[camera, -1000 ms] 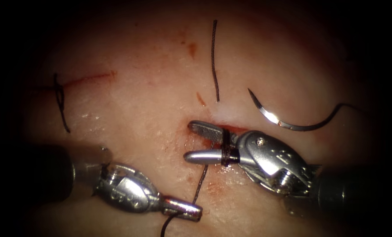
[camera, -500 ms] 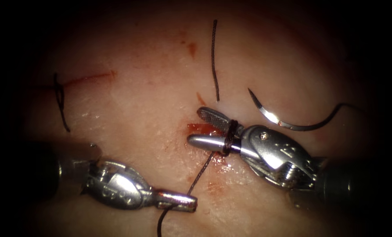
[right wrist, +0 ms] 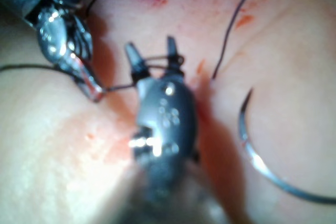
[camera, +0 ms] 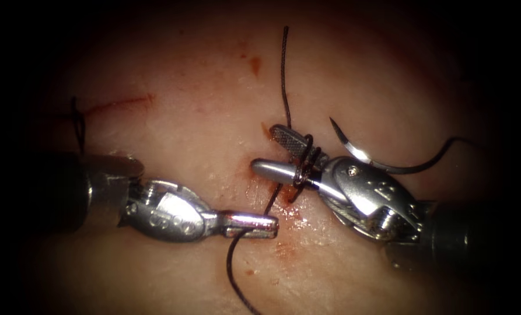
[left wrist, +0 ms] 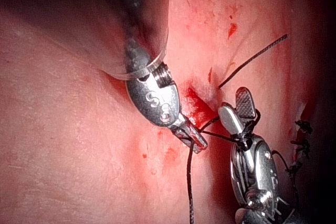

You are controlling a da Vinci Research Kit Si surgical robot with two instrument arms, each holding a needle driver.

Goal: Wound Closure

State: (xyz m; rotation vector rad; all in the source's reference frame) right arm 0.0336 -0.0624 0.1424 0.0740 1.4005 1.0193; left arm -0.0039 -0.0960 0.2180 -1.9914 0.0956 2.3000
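Lying free on the pale, glistening tissue to the right of the cut, the curved steel needle was held by neither tool and was not in the tissue; its sharp tip pointed up and its swaged end trailed dark thread toward the right edge (the right wrist view showed the same bare arc). Far to the left sat a finished dark knot beside a thin red line. Next came the left arm's polished metal tool, its slim jaws clenched flat on the dark braided thread, which ran up from them to the cut and hung down in a loose curve below them. Red fluid stained the wet, slightly pitted surface around the cut. The right arm's tool had its jaws parted, one ribbed, one smooth and rounded, with coils of thread wound around both near their base. A short straight thread tail rose from beside the ribbed jaw.
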